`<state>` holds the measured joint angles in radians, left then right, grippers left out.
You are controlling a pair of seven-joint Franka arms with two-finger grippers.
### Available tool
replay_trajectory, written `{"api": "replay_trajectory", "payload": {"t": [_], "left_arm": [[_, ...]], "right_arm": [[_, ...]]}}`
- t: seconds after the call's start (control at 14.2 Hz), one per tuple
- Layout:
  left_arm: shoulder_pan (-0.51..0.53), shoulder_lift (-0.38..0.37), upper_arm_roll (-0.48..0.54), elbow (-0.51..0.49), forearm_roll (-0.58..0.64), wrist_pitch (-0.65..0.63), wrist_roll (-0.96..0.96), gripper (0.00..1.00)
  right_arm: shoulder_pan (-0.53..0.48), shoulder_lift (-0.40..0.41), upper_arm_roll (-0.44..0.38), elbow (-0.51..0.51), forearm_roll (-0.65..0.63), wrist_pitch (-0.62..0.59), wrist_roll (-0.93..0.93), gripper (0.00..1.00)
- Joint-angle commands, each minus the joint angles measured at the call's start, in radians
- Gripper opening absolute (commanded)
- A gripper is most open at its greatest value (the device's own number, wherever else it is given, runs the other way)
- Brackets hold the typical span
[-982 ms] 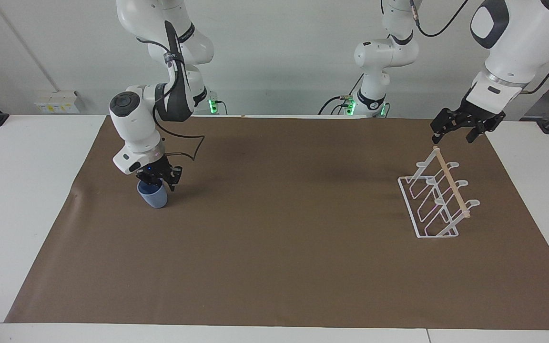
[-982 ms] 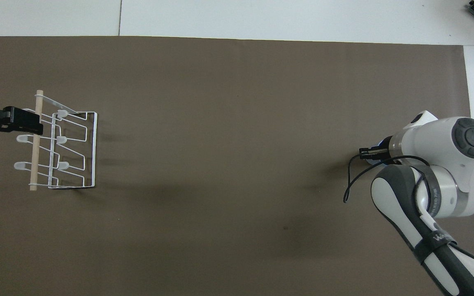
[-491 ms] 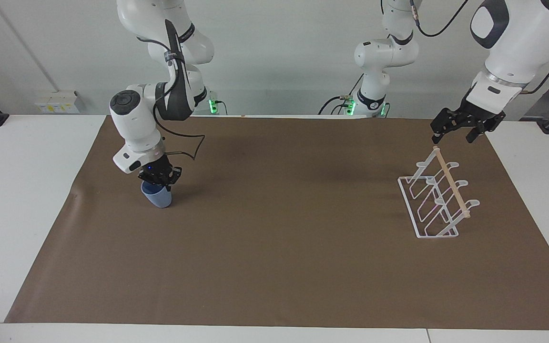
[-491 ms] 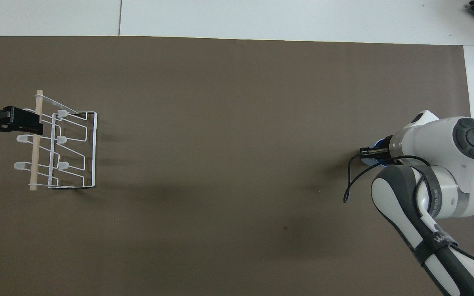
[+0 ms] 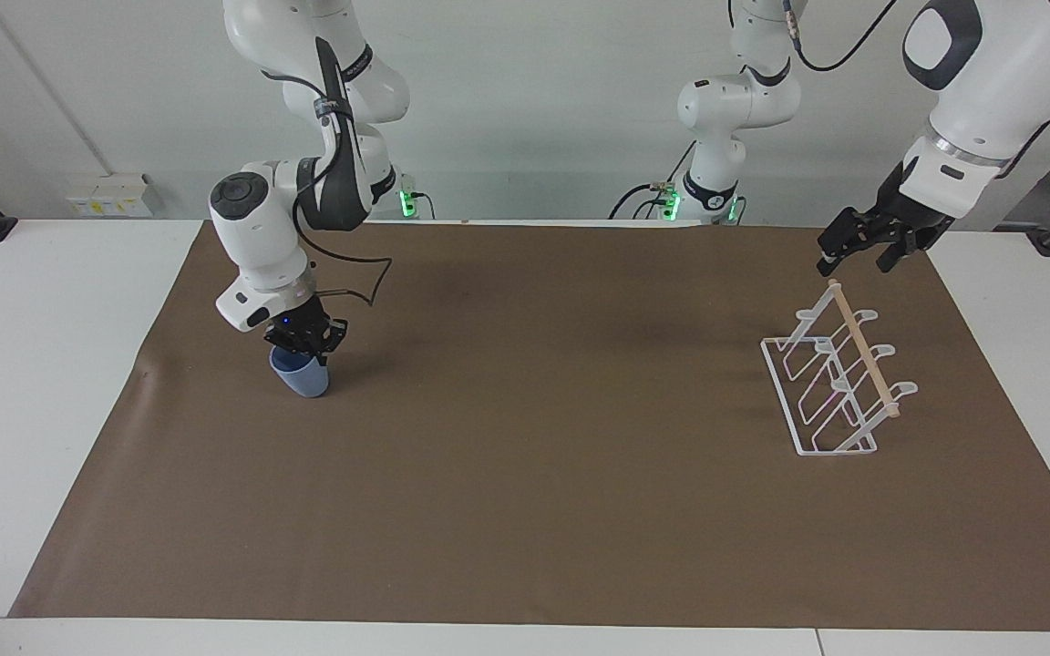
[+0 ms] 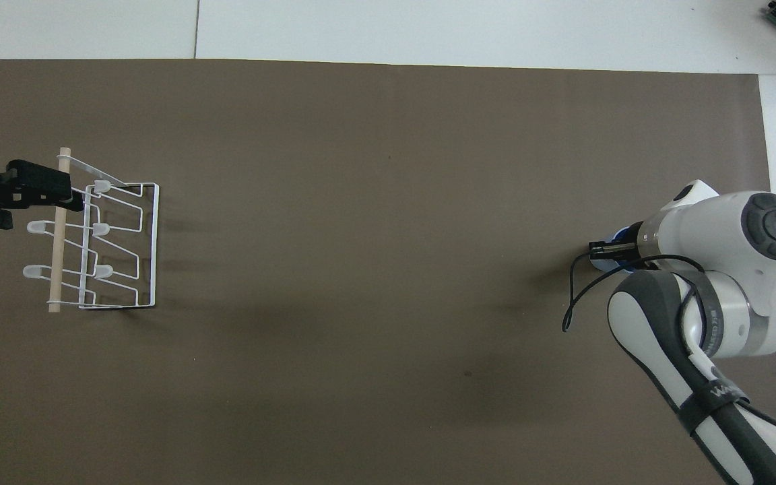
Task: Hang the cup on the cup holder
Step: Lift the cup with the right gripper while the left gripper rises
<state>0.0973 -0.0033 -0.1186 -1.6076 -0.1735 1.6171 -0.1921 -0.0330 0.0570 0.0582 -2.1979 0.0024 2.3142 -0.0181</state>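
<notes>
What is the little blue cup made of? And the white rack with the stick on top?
The cup looks like matte plastic: even light blue, no shine, though that is a guess. The cup holder looks like thin metal wire coated white, bent into loops. The stick across its top looks like bare pale wood.

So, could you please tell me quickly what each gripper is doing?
Left gripper: open, empty, over the cup holder.
Right gripper: shut on the cup.
</notes>
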Motion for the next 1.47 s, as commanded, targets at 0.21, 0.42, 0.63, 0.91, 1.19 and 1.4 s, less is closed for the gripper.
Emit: {"api": "replay_trajectory", "payload": {"t": [0.21, 0.42, 0.63, 0.91, 1.19, 1.4], "left_arm": [[0.059, -0.004, -0.006, -0.003, -0.187, 0.062, -0.234, 1.0], [0.058, -0.009, -0.007, -0.003, -0.266, 0.078, -0.353, 1.0], [0.041, -0.006, -0.021, -0.005, -0.277, 0.153, -0.617, 1.0], [0.041, -0.01, -0.033, -0.018, -0.398, 0.159, -0.863, 1.0], [0.058, -0.033, -0.033, -0.064, -0.573, 0.173, -1.091, 1.0], [0.068, -0.055, -0.032, -0.1, -0.678, 0.173, -1.152, 1.0]], "right_arm": [[-0.002, 0.026, 0.008, 0.191, 0.013, -0.246, 0.004, 0.0], [0.01, 0.014, 0.028, 0.315, 0.019, -0.402, 0.001, 0.0], [0.008, -0.022, 0.068, 0.456, 0.111, -0.541, 0.003, 0.0], [0.007, -0.043, 0.068, 0.558, 0.198, -0.65, 0.003, 0.0], [0.004, -0.057, 0.068, 0.555, 0.387, -0.651, 0.0, 0.0], [0.011, -0.062, 0.071, 0.546, 0.465, -0.65, 0.0, 0.0]]}}
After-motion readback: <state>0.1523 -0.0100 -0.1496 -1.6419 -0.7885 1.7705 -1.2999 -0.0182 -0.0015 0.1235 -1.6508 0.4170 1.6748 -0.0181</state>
